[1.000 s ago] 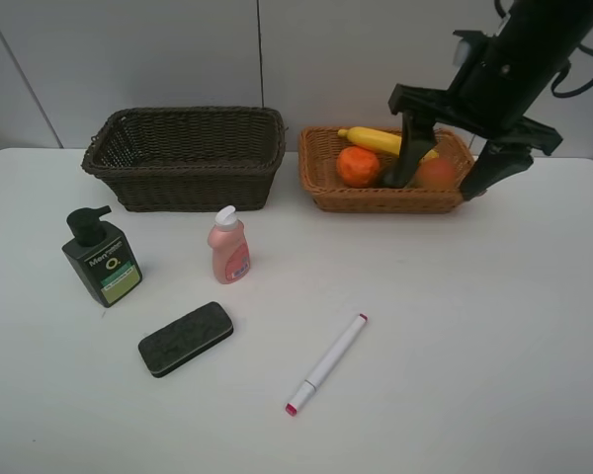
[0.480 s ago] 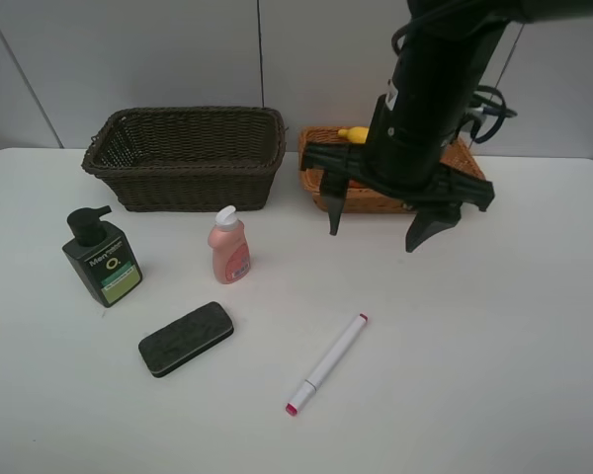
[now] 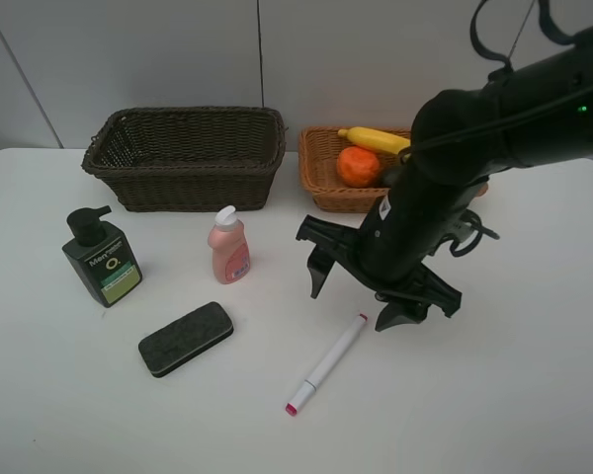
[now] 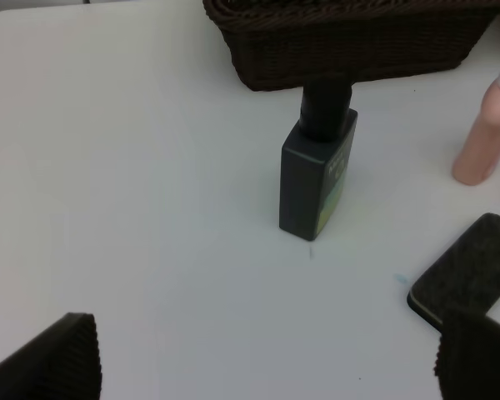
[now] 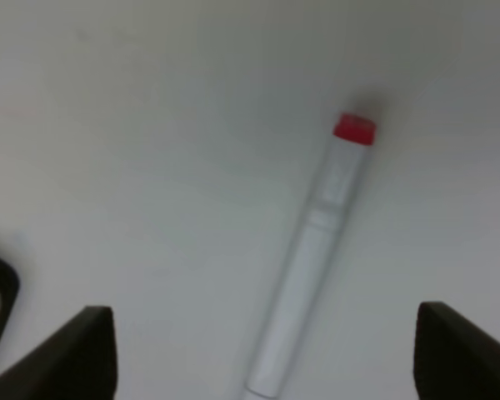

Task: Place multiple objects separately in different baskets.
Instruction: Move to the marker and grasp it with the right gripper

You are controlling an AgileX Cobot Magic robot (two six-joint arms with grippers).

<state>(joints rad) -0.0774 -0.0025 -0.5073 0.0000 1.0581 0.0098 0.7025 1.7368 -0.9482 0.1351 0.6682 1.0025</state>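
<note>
We see the right gripper [image 3: 353, 303] low over the white table [image 3: 524, 385], its two black fingers [image 3: 314, 276] spread wide and holding nothing. The upper, red-capped end of the white pink-tipped marker [image 3: 326, 363] lies just beneath it. In the right wrist view the marker [image 5: 312, 250] lies flat between the parted fingers [image 5: 75, 350], touching neither. The left gripper [image 4: 267, 367] is also spread and empty, and it faces the dark green pump bottle [image 4: 317, 179], which stands upright just in front of the dark brown deep wicker basket [image 4: 350, 50]. From above, the pump bottle [image 3: 104, 259] stands left of the small pink bottle [image 3: 229, 247], which is also upright, and the black felt eraser [image 3: 186, 338] lies flat nearer the camera between them. The dark basket [image 3: 183, 183] sits at the back left. Beside it, the light orange-tan shallow wicker basket [image 3: 326, 193] holds a yellow banana [image 3: 376, 140] and an orange [image 3: 358, 166]. The arm hides the right half of that basket.
</note>
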